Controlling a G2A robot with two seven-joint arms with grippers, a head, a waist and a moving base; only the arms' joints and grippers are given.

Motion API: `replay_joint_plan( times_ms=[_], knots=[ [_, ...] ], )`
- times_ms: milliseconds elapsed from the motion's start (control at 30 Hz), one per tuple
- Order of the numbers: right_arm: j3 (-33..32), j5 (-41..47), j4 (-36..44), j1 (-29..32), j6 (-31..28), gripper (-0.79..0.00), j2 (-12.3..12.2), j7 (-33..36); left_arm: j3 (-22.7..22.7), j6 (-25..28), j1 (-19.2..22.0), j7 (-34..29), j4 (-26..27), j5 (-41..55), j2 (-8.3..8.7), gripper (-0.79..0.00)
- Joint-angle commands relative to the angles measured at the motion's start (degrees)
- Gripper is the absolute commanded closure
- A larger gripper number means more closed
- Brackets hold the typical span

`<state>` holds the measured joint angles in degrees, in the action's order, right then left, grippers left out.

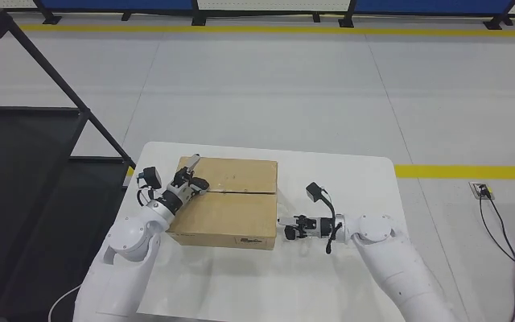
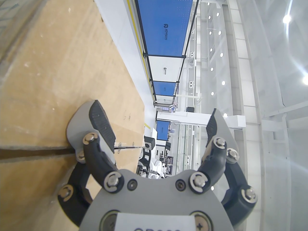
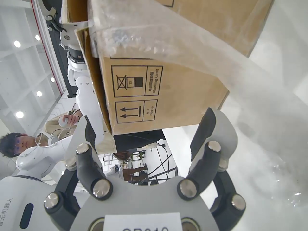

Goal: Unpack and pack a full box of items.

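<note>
Brown corrugated cardboard forms the box (image 1: 229, 205), a flat rectangular carton sitting left of centre in the top view on a white table (image 1: 346, 185). Its two top flaps are shut and meet at a dark, straight seam (image 1: 237, 191) running across the lid. The lid is matte and lightly scuffed. A wrinkled strip of clear tape (image 3: 144, 37) runs down one side wall, beside black printed handling symbols. The left gripper (image 1: 193, 173), grey metal with ribbed black pads, is spread wide above the lid's upper left part, one finger (image 2: 101, 121) at the seam, grasping nothing. The right gripper (image 1: 286, 229) hangs just beside the box's lower right corner, parted and empty, low over the glossy table.
</note>
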<state>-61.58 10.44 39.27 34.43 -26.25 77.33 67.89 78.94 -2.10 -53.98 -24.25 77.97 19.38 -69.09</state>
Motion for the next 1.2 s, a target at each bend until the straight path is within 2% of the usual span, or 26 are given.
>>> replay_joint_plan(
  times_ms=[0,367,633,833,1167],
  knots=[
    [0.75,0.86,-2.74,-1.34,-0.16,-0.785,0.59,-1.25,0.18,0.0,-0.13,0.05,0.11,-0.05,0.03,-0.785],
    [0.78,4.86,-12.66,-5.17,-1.83,-0.785,2.41,-12.3,0.72,0.04,-0.72,0.3,0.68,0.07,0.05,-0.785],
    [-0.2,7.55,-14.93,-5.54,-4.66,-0.785,3.18,-18.74,0.9,-0.01,-0.92,0.2,0.89,0.0,0.05,-0.785],
    [-0.2,4.97,-14.9,-4.19,-9.47,-0.785,3.45,-28.88,1.29,-0.12,-1.27,0.19,1.2,-0.07,0.11,-0.785],
    [0.54,4.64,-11.75,-4.04,-8.06,-0.785,3.25,-17.64,0.87,-0.57,-0.9,0.07,1.0,-0.32,0.03,-0.785]
  ],
)
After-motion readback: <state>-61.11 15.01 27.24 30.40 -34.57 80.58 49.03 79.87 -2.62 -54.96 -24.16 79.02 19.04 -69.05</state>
